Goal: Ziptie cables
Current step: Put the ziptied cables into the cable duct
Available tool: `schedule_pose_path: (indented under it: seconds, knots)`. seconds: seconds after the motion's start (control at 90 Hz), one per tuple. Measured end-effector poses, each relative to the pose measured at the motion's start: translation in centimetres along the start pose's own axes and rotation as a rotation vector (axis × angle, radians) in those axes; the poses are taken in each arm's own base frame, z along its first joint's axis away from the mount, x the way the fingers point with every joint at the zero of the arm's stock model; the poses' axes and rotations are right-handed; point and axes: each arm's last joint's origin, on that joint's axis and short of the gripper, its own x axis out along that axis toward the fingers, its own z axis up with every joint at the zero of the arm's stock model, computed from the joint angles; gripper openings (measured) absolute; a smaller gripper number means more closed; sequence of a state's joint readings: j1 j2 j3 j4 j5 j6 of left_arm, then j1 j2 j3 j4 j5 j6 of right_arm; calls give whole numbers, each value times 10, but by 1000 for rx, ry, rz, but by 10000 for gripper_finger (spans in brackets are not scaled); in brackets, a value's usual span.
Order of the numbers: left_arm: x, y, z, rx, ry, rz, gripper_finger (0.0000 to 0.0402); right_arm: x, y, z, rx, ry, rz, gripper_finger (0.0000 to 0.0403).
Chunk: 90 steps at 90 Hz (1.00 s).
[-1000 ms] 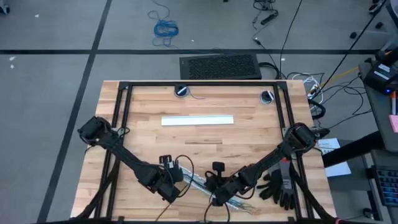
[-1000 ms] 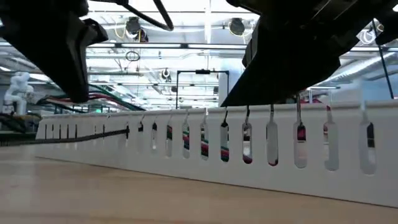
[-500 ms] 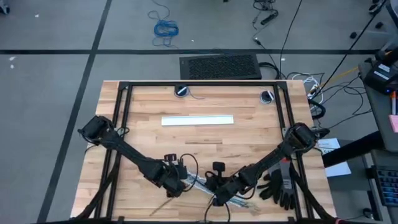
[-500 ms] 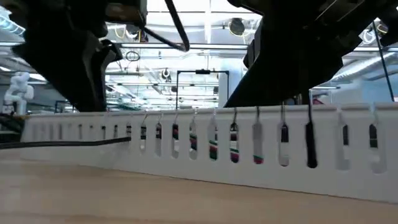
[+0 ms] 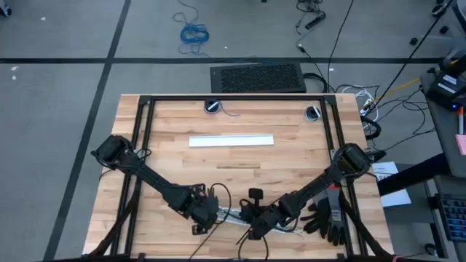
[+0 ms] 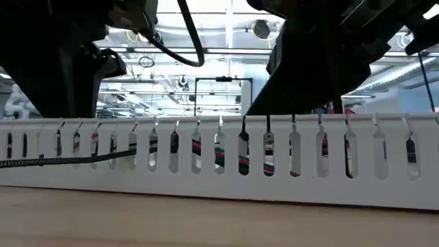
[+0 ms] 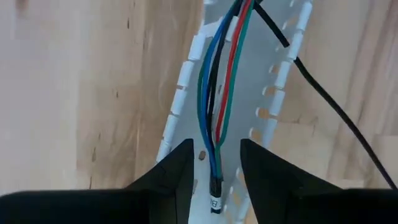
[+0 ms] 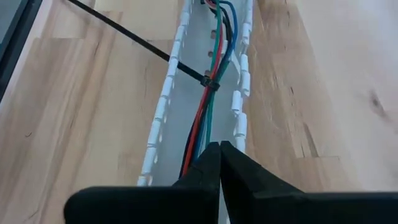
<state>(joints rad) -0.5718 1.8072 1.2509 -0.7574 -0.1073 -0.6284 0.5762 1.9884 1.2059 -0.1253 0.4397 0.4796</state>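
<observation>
Since the earlier frame the left gripper [image 5: 206,213] has slid inward along the near table edge, closing on the right gripper [image 5: 256,222]; low view shows the white slotted duct [image 6: 274,161] shifted sideways with it. Left fingers [image 7: 171,177] now stand apart, straddling the cables [image 7: 214,106], which lie inside the duct; plug end sits between them. Right fingers [image 8: 205,171] pressed together above the duct, beside the cables. One ziptie [image 8: 140,45] already looped round the bundle, tail running out over the duct wall. Judged: first tie cinched, second still to place. Second ziptie not made out; high view hides the bundle under both arms
</observation>
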Motion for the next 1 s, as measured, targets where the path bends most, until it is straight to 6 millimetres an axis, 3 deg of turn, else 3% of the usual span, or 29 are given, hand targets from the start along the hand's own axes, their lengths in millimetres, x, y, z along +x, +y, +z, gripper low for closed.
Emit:
schedule_pose_path:
  seconds: [0.367,0.6,1.0]
  knots:
    - [-10,-4,15,109,-154,77,130,0,-1,-2,-3,13,-4,0]
    - [4,-15,23,291,-228,55,130,0,-1,-2,-1,14,-4,0]
    - [31,-6,27,279,-161,106,130,0,-1,-2,-2,17,-3,0]
